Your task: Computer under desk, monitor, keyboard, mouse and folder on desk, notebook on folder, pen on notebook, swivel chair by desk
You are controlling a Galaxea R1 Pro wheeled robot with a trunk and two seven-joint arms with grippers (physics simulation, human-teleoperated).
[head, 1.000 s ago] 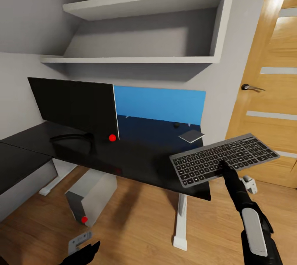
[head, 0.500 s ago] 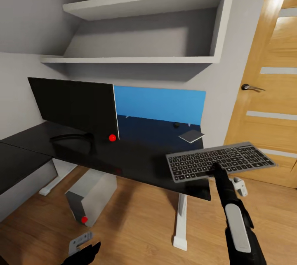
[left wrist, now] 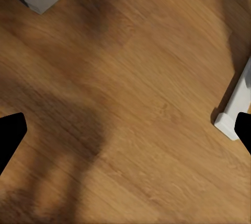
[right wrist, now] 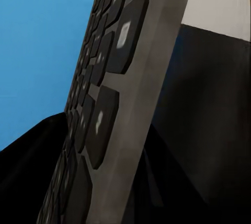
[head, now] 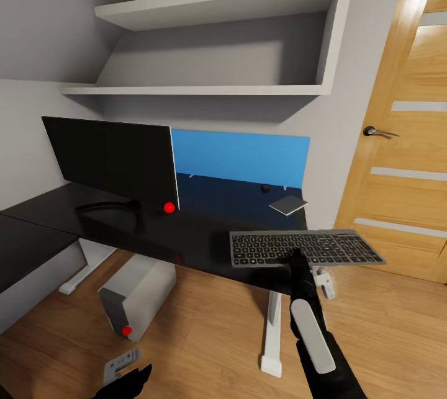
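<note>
keyboard pinched in my right gripper, lower right of frame, over the desk edge; left gripper fingers spread wide above floor.

The keyboard is seen edge-on and very close, its black keys set in a dark grey frame that runs slantwise across the picture. A bright blue panel is seen behind it, and the black desk top is seen past its frame.
</note>
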